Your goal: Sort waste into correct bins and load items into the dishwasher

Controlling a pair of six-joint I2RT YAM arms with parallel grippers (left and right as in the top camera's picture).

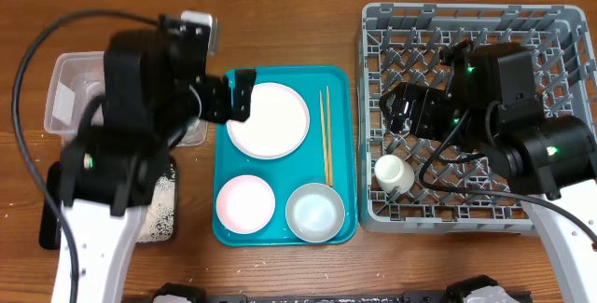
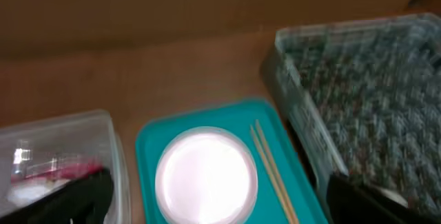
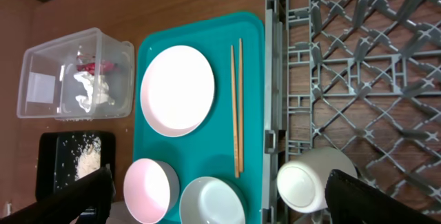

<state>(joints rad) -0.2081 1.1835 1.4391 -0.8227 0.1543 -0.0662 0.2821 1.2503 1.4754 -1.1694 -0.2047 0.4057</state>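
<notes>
**Both arms empty-handed, most dishes on the teal tray**

The left fingers (image 2: 76, 200) are spread wide with nothing between them, hanging over the top left corner of the teal tray (image 1: 216, 158), just beside the big white plate (image 1: 268, 119). The right fingers (image 3: 379, 196) are just as wide and also empty, sitting over the left part of the grey rack (image 1: 368, 61).

The rack takes up the right of the wooden surface (image 1: 280, 23). The only thing in it is the little white cup (image 1: 394, 173), lying near the front left corner.

On the teal tray the big white plate is at the back. The two chopsticks (image 1: 326, 135) lie side by side along the right edge, and the pink bowl (image 1: 245, 202) and white bowl (image 1: 314, 211) are up front.

Off to the left, the clear tub (image 3: 41, 52) holds the red wrapper (image 3: 89, 64) and the crumpled white tissue (image 3: 89, 89). It also has a pale label-like patch (image 3: 41, 86), too small to read. The black tray (image 3: 55, 148) in front of it has the rice (image 3: 86, 156) scattered inside.
</notes>
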